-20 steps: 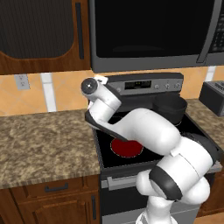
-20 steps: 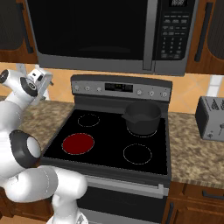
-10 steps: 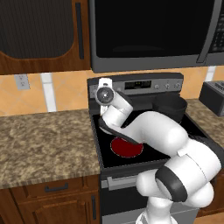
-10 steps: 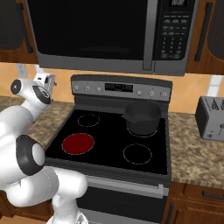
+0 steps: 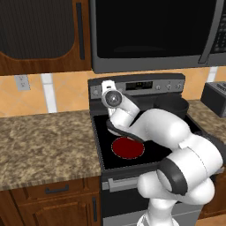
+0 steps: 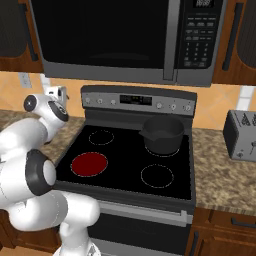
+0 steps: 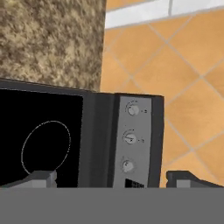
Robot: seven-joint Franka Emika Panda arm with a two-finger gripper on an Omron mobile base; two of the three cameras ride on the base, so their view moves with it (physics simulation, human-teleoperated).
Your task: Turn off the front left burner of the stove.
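My tool point(image 7: 111, 177) is spread wide with nothing between its fingertips point(image 7: 39, 178); it holds nothing. In the hand view it faces the stove's back panel point(image 7: 133, 142), where three small knobs point(image 7: 129, 138) stand in a row, all apart from the fingertips. A thin white ring mark point(image 7: 46, 146) on the black glass lies just beside that panel.

The stove point(image 6: 135, 165) is my landmark. The front left burner point(image 6: 89, 164) glows solid red on its glass, at the near left corner of the cooktop; it shows too in the left base view point(image 5: 128, 148), partly behind my arm. A dark pot point(image 6: 162, 134) sits on the stove's back right ring. The front right ring point(image 6: 157, 176) is only a white outline. A black microwave point(image 6: 125, 40) hangs above the stove. A toaster point(image 6: 241, 134) stands on the granite table point(image 6: 225, 172) to the stove's right.
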